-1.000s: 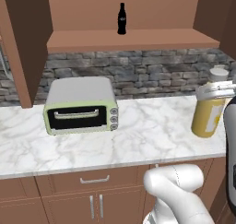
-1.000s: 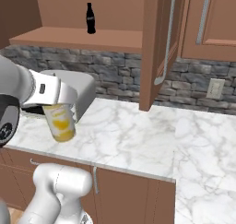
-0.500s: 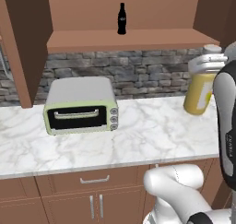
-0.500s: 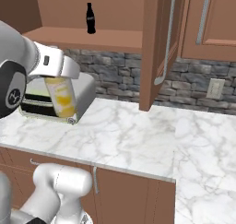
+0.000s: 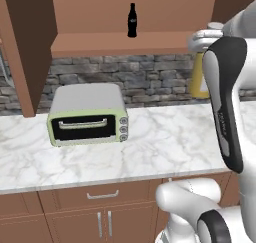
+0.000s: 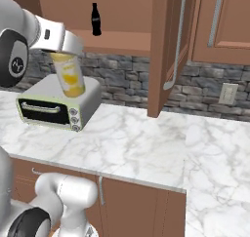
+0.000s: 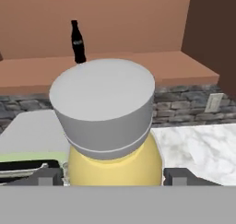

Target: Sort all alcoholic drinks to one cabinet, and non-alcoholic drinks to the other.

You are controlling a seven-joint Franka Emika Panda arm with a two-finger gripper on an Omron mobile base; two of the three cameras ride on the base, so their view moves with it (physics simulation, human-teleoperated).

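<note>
The pincer (image 7: pixel 113 177) is closed on the yellow bottle (image 7: pixel 115 161), one dark fingertip (image 7: pixel 46 177) showing on each side of the bottle's body just under its whitish cap (image 7: pixel 103 105) (the cap is the nearest and largest thing in the hand view). In the right base view the bottle (image 6: pixel 68 74) hangs in the air, a little tilted, below the arm's wrist and clear of the counter (image 6: pixel 141 143); in the left base view the bottle (image 5: pixel 199 82) is largely hidden behind the upright white forearm, with a strip of yellow body and the cap showing. Below the pincer and a little beyond it sits a pale green toaster oven (image 5: pixel 87 116) on the marble counter, its dark glass door facing the robot. Behind that runs a grey stone backsplash (image 5: pixel 150 82). Above and beyond the pincer is the open cabinet (image 5: pixel 130 44), its flat wooden shelf lower than the bottle's cap. On that shelf, far beyond the pincer and off to its left, stands the small black cola bottle (image 7: pixel 77 41), upright and well apart from the yellow one. The cabinet's door (image 6: pixel 168 46) stands swung out to the pincer's right, its long silver handle (image 6: pixel 178 36) facing outward, and further right a second cabinet (image 6: pixel 222 24) is closed.
</note>
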